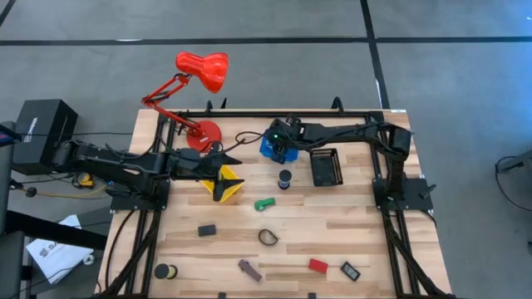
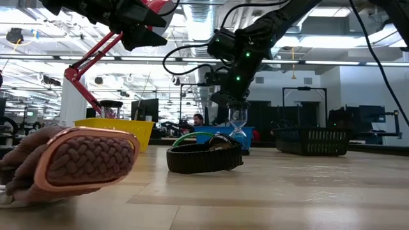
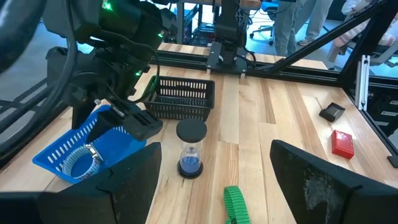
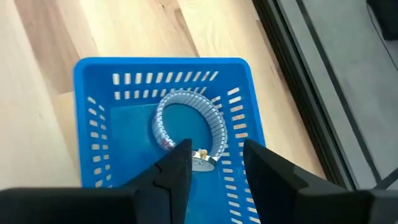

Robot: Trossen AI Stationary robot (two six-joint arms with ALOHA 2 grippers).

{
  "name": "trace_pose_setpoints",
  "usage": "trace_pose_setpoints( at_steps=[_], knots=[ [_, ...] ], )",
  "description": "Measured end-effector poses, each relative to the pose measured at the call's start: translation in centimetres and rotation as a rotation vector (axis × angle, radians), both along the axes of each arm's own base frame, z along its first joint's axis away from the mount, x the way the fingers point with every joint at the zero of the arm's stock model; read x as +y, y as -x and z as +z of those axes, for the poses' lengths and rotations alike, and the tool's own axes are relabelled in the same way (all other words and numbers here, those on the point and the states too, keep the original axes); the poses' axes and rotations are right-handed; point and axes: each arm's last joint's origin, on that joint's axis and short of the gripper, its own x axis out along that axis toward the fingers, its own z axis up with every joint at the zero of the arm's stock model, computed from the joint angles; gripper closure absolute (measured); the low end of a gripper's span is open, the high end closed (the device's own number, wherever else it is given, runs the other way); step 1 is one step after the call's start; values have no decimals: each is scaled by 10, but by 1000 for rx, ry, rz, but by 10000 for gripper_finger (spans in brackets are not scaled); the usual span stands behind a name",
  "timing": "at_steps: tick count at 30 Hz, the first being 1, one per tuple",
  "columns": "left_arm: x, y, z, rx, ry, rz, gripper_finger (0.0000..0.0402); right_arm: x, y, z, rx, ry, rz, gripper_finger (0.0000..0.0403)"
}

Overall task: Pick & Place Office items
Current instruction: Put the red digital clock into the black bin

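Silvery ring (image 4: 186, 134) lies flat in blue basket (image 4: 93, 112), under right gripper (image 4: 214, 163).

Silvery ring (image 4: 186, 134), blue basket (image 4: 99, 155)

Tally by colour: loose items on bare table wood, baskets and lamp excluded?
Black: 5 (timer, near-left block, near-right block, loop, roll)
Green: 1 (green piece)
Red: 1 (red block)
Brown: 1 (brownish bar)
Total: 8
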Motion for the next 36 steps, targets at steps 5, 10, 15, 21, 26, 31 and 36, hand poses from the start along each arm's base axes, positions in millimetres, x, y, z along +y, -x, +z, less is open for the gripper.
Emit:
trace_pose_setpoints(
  at_steps=[5, 10, 15, 21, 26, 31, 36],
  knots=[
    [0, 0, 0, 0, 0, 0, 105, 4, -1, 1, 29, 58, -1, 268],
    [0, 0, 0, 0, 0, 1, 105, 8, 1, 4, 133, 132, -1, 265],
    [0, 0, 0, -3, 0, 1, 105, 20, -3, 15, 176, 127, 35, 265],
    [0, 0, 0, -4, -1, 5, 105, 38, -9, 36, 215, 117, 78, 267],
    [0, 0, 0, -2, -1, 3, 105, 55, -8, 50, 263, 85, 75, 267],
    [0, 0, 0, -3, -1, 3, 105, 68, -5, 64, 291, 53, 44, 267],
    [0, 0, 0, -3, -1, 2, 105, 81, -2, 73, 310, 32, 22, 267]
  ],
)
